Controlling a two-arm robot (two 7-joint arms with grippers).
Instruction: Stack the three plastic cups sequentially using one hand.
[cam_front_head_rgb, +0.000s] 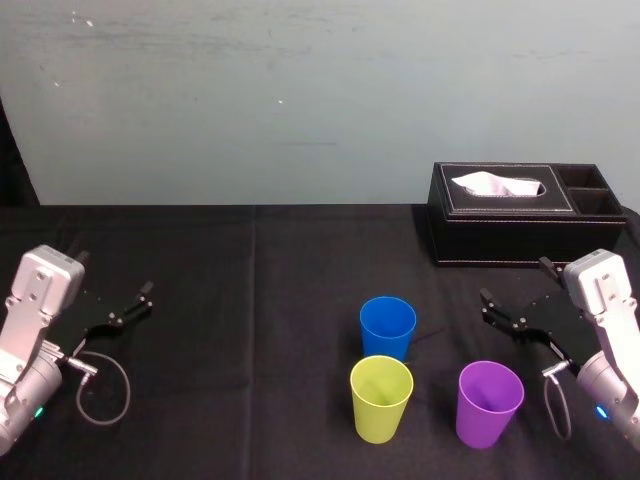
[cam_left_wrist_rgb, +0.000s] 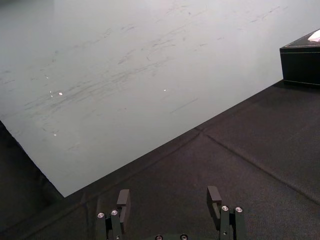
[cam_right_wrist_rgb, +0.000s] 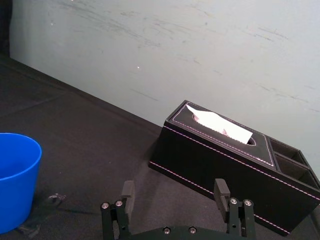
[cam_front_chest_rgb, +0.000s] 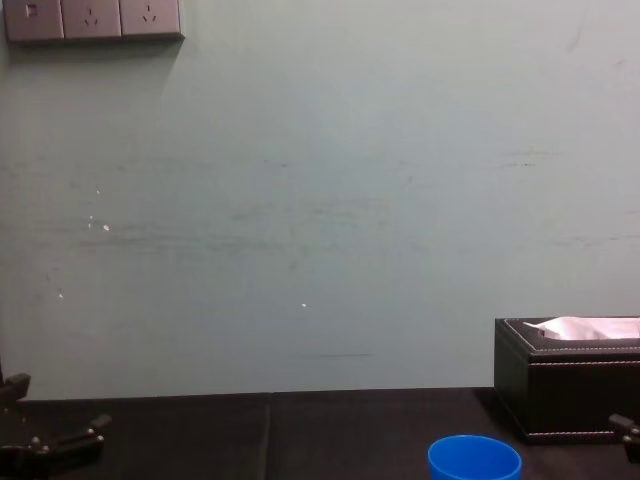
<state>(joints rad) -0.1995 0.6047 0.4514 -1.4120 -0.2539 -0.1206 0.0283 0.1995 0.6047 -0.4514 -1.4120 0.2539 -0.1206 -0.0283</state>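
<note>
Yellow-green cup (cam_front_head_rgb: 381, 398) and purple cup (cam_front_head_rgb: 489, 403) stand upright, apart, on the near right of the black table (cam_front_head_rgb: 250, 300), with the blue cup (cam_front_head_rgb: 387, 328) just behind the yellow-green one. Right gripper (cam_right_wrist_rgb: 175, 186) sits low just right of the purple cup, in front of the tissue box (cam_front_head_rgb: 520, 215), fingers spread and empty. Left gripper (cam_left_wrist_rgb: 168, 191) is parked at the far left, fingers likewise spread.

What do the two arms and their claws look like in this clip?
The left arm and right arm end in silver-grey boxy housings. The left claw and right claw are black, with two thin flat fingers and silver screws. A thin cable loops beside each wrist; a small light glows green on the left, blue on the right.
</note>
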